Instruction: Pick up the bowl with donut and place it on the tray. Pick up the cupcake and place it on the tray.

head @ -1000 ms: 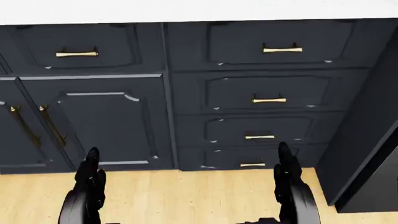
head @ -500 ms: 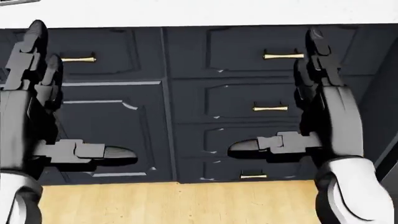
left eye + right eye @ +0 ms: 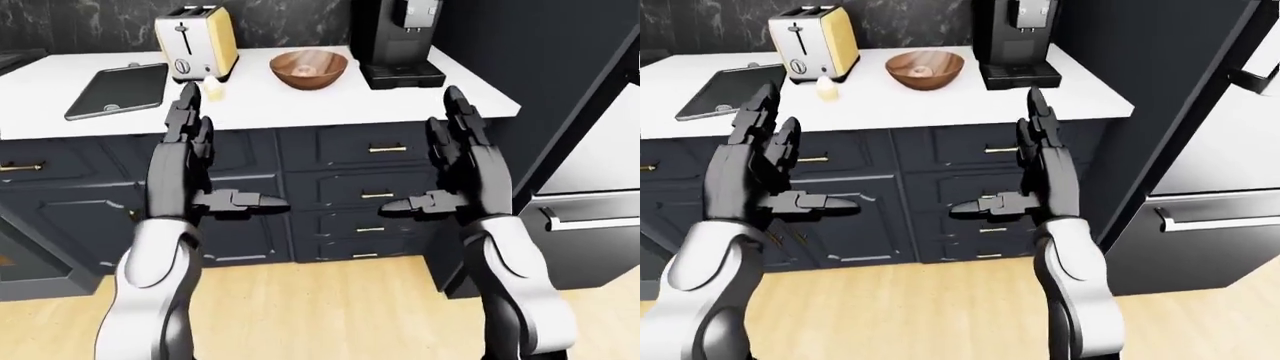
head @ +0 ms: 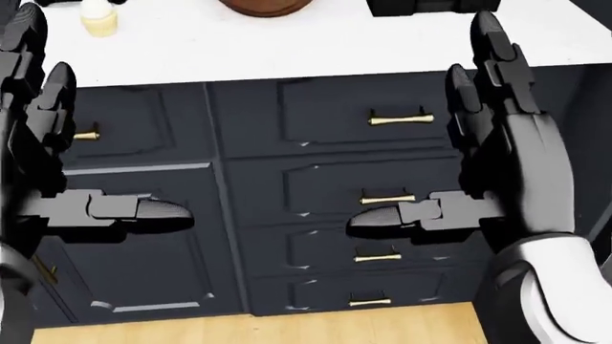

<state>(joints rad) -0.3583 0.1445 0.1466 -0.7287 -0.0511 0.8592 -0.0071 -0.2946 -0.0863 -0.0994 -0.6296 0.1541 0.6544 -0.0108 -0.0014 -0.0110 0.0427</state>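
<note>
A brown wooden bowl (image 3: 308, 69) with a pale donut inside stands on the white counter (image 3: 300, 105), left of the coffee machine. A small cream cupcake (image 3: 212, 90) sits by the toaster's foot. The dark flat tray (image 3: 120, 90) lies at the counter's left. My left hand (image 3: 235, 150) and right hand (image 3: 420, 154) are both raised before the cabinet drawers, below the counter's edge, palms facing each other. Both are open, fingers up and thumbs pointing inward, and hold nothing. In the head view the cupcake (image 4: 98, 20), the bowl's lower rim (image 4: 263, 7) and the coffee machine's base show at the top.
A yellow and silver toaster (image 3: 197, 41) stands between tray and bowl. A black coffee machine (image 3: 398, 37) is at the counter's right end. Dark cabinets with brass handles (image 4: 399, 118) are under the counter. A tall fridge (image 3: 590, 187) is on the right, above a wooden floor (image 3: 330, 315).
Both hands rose from near the floor to drawer height. The head view has shifted upward, so the counter top with cupcake and bowl rim now shows.
</note>
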